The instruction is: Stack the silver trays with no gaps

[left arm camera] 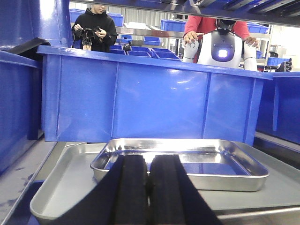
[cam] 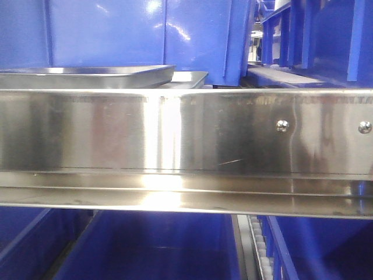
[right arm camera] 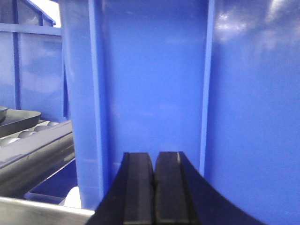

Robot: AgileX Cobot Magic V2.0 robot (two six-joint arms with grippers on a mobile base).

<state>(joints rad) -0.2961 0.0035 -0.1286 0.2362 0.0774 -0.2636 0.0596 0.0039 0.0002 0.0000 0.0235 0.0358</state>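
Nearest in the left wrist view, the left hand (left arm camera: 149, 187) has its black pads pressed together with nothing between them, poised just short of the silver trays. The upper tray (left arm camera: 180, 161) sits inside the lower, wider tray (left arm camera: 61, 187), but turned askew and shifted toward the right, so its rim does not line up with the one beneath. That skew is probably why the hand faces the near rim: a nudge or a re-grip there would let the top tray drop flush. In the front-facing view the same pair shows at upper left, the upper tray's rim (cam: 87, 70) riding visibly above the lower one.

The right hand (right arm camera: 153, 187) is likewise closed on nothing, hanging in front of a blue bin wall (right arm camera: 154, 79), well away from the trays and seemingly idle.

The trays rest on a steel shelf, whose broad front rail (cam: 186, 131) with two screws fills the front view. Behind stands a deep blue plastic bin (left arm camera: 150, 98); beyond it, a person in black (left arm camera: 93, 26) and a white humanoid robot (left arm camera: 220, 47) in a workshop lined with more bins.
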